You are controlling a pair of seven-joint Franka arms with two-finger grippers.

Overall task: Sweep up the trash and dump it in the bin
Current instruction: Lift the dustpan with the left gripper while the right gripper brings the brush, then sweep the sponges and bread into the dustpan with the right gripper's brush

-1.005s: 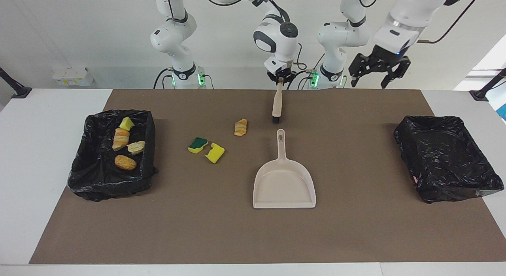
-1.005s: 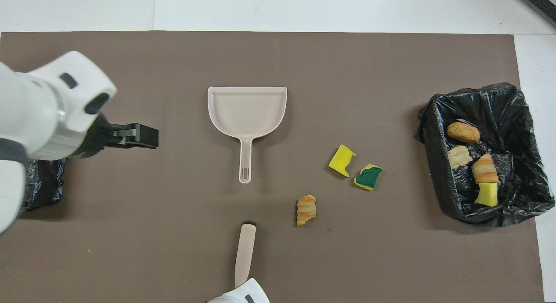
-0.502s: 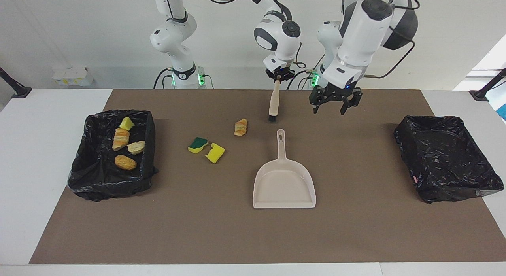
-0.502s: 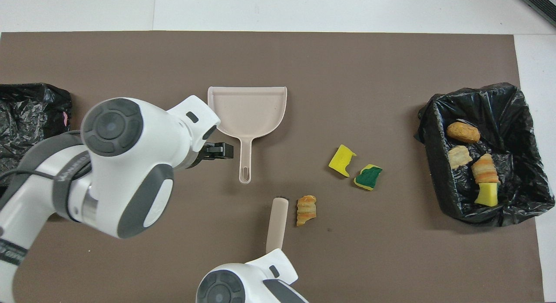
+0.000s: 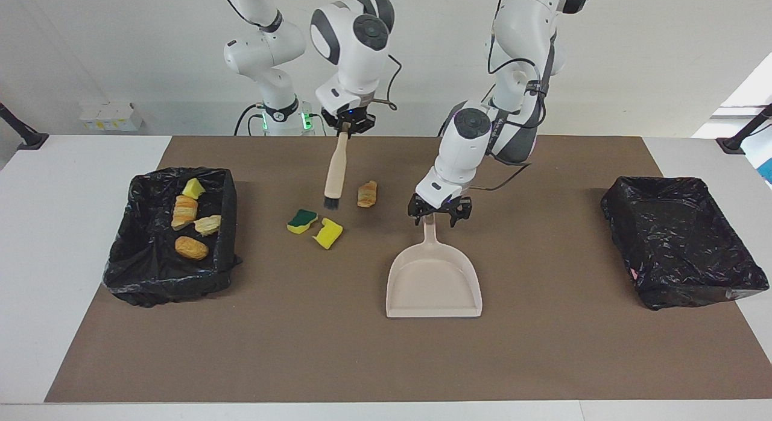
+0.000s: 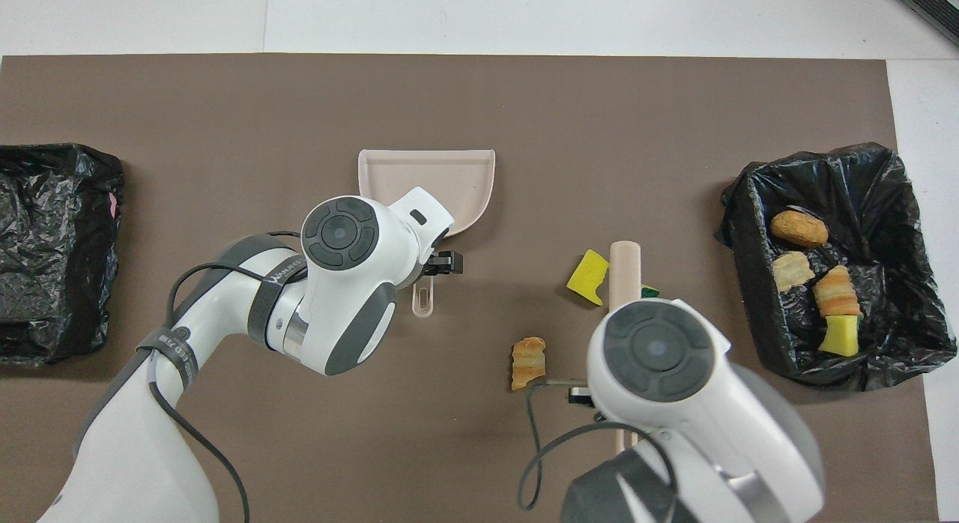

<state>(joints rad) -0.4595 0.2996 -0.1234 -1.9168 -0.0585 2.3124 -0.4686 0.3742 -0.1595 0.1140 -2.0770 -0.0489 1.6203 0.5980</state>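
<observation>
bench [image 5: 84, 167]: white top under a brown mat [image 5: 543, 360] that carries everything.

bin at the left arm's end [image 5: 681, 240]: black-lined tray, nothing seen inside.

bin at the right arm's end [image 5: 169, 270]: black-lined tray holding four bits of trash: a yellow sponge chunk [image 5: 193, 187], a striped croissant piece [image 5: 184, 211], a pale bread piece [image 5: 207, 224] and a golden-brown bread piece [image 5: 191, 248].

dustpan [image 5: 434, 282]: beige, flat on the mat mid-bench, handle pointing toward the robots.

left gripper [image 5: 439, 217]: low over the dustpan's handle end, fingers spread wide either side of it, not closed on it.

right gripper [image 5: 347, 124]: raised, fingers closed on the top of the brush handle.

brush [image 5: 335, 174]: beige handle, black bristles down, hanging tilted over the mat just beside the loose trash.

loose trash on the mat, between the dustpan and the filled bin: a croissant piece [image 5: 367, 193] nearest the robots, a green-topped sponge [image 5: 301, 221], and a yellow sponge piece [image 5: 328, 233] just beside it.
</observation>
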